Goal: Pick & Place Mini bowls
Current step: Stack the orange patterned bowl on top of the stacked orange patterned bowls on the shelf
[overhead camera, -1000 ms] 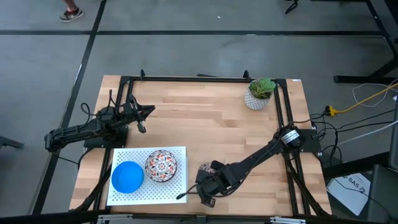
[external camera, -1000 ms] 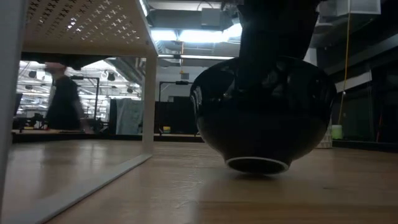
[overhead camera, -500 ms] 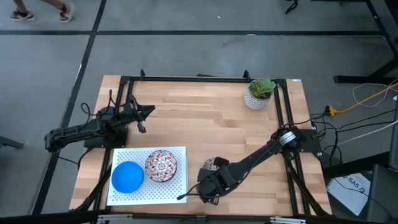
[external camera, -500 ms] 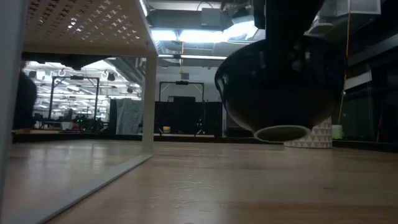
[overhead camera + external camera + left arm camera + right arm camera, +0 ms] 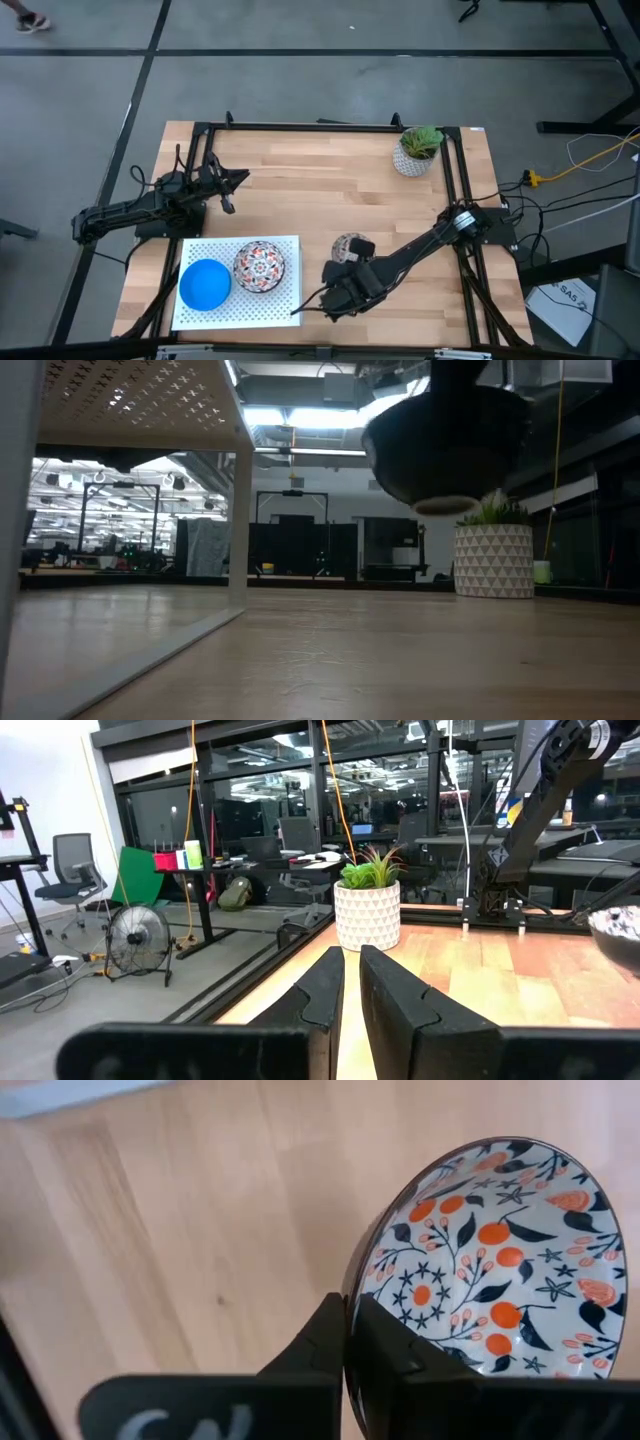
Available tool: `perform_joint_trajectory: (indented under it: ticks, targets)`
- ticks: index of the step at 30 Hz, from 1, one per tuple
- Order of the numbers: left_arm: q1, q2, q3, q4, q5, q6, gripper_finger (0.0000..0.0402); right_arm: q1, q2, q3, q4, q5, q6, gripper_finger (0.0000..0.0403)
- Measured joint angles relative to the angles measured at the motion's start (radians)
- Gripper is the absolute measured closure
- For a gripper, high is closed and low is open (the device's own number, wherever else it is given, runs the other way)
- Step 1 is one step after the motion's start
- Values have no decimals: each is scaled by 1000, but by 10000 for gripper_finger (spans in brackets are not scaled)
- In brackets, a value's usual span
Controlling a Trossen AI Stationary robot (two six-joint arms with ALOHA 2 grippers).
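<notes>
My right gripper (image 5: 345,265) is near the table's front edge, right of the middle, shut on a mini bowl (image 5: 500,1260) that is white inside with an orange-and-dark floral pattern. In the low view this bowl (image 5: 450,445) hangs dark, well above the wood. A plain blue mini bowl (image 5: 205,284) and another floral mini bowl (image 5: 261,267) sit on their bases on a white perforated shelf (image 5: 290,300) at the front left. My left gripper (image 5: 235,180) waits shut at the table's left side, touching nothing. My right gripper pinches the floral bowl's rim (image 5: 352,1285) at one spot, one finger (image 5: 385,1345) inside the bowl and the other (image 5: 320,1335) against its outer wall. The fingers come steeply down from above. The bowl hangs clear of the table, its foot ring (image 5: 447,507) downward.
A white patterned pot with a green plant (image 5: 415,152) stands at the far right corner. The white shelf stands raised on a leg (image 5: 238,490) above the table. Bare wood (image 5: 320,190) lies across the middle and far side. Black frame rails (image 5: 300,127) edge the table.
My right gripper has risen and drawn a little toward the table's far right, tipping as it went. The floral bowl, which stood on its foot ring on the wood, has been lifted well clear of the table.
</notes>
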Motion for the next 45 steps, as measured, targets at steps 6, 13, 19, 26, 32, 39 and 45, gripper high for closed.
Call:
perform_joint_trajectory:
  ticks: [6,13,19,26,32,39,45]
  targets:
    - [0,0,0,0,0,0,370,-7,-1,66,-61,93,-70,391]
    - [0,0,0,0,0,0,370,-29,-2,120,-88,182,-164,391]
    - [0,0,0,0,0,0,370,-74,-2,174,-94,231,-305,391]
    - [0,0,0,0,0,0,370,-132,-5,237,-88,254,-465,391]
    - [0,0,0,0,0,0,370,-171,-14,237,-60,257,-561,390]
    - [0,0,0,0,0,0,370,-190,-14,237,50,256,-736,391]
    - [0,0,0,0,0,0,370,-190,-23,237,183,254,-912,391]
